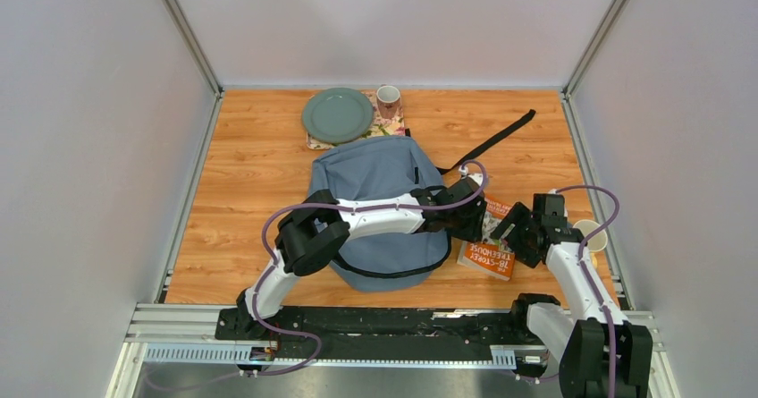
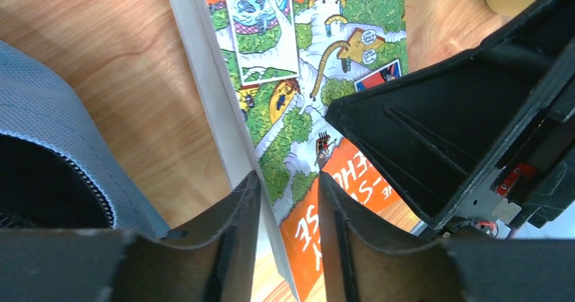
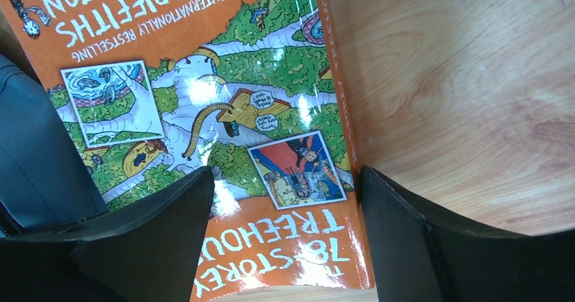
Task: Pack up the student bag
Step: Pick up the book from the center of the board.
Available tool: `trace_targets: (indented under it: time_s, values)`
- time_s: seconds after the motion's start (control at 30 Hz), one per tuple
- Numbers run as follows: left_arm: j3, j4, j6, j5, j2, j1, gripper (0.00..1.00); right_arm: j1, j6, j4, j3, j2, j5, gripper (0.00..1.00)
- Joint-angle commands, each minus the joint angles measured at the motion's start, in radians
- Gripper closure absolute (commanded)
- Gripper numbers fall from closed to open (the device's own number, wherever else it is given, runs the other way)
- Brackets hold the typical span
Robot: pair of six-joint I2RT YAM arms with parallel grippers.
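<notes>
Light: bright, even, from above.
Glare: white patches on the glossy book [image 3: 203, 132] cover.
Shadows: faint, soft-edged.
Focus: crisp mid-frame.

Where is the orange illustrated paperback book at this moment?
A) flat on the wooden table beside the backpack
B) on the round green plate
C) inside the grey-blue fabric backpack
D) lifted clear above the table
A: the orange illustrated paperback book lies on the wooden table next to the grey-blue fabric backpack, outside it.
</notes>
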Motion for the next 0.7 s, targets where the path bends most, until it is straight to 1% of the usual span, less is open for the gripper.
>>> trace_targets:
  time_s: [0.0,0.03,0.07,0.1,0.13,0.23,0.37,0.5,0.57,0.67]
  values:
    - [0.074,0.069,-0.043,0.137,0.028,-0.035,0.65,0.011,0.033,0.014,0.012,-0.023,-0.112,0.21]
    - [0.074,0.069,-0.043,0.141,0.030,-0.035,0.76,0.011,0.033,0.011,0.012,-0.026,-0.112,0.21]
    - [0.074,0.068,-0.044,0.143,0.033,-0.035,0.81,0.011,0.033,0.008,0.013,-0.032,-0.110,0.21]
    - [0.074,0.065,-0.044,0.146,0.033,-0.035,0.89,0.011,0.031,0.006,0.015,-0.035,-0.110,0.21]
    - [0.079,0.062,-0.044,0.146,0.036,-0.034,1.00,0.011,0.031,0.005,0.016,-0.040,-0.108,0.21]
    - [0.085,0.051,-0.032,0.142,0.033,-0.034,1.00,0.009,0.022,-0.024,0.042,-0.058,-0.090,0.20]
    - [0.102,0.054,0.026,0.135,0.003,-0.034,1.00,0.000,0.040,-0.078,0.084,-0.103,-0.056,0.18]
    - [0.131,0.040,0.079,0.119,-0.025,-0.034,1.00,-0.005,0.109,-0.112,0.121,-0.248,-0.023,0.15]
    - [0.138,0.042,0.108,0.117,-0.054,-0.034,1.00,-0.005,0.117,-0.133,0.156,-0.291,0.023,0.15]
    - [0.142,0.037,0.143,0.100,-0.099,-0.032,1.00,-0.008,0.122,-0.211,0.223,-0.350,0.086,0.14]
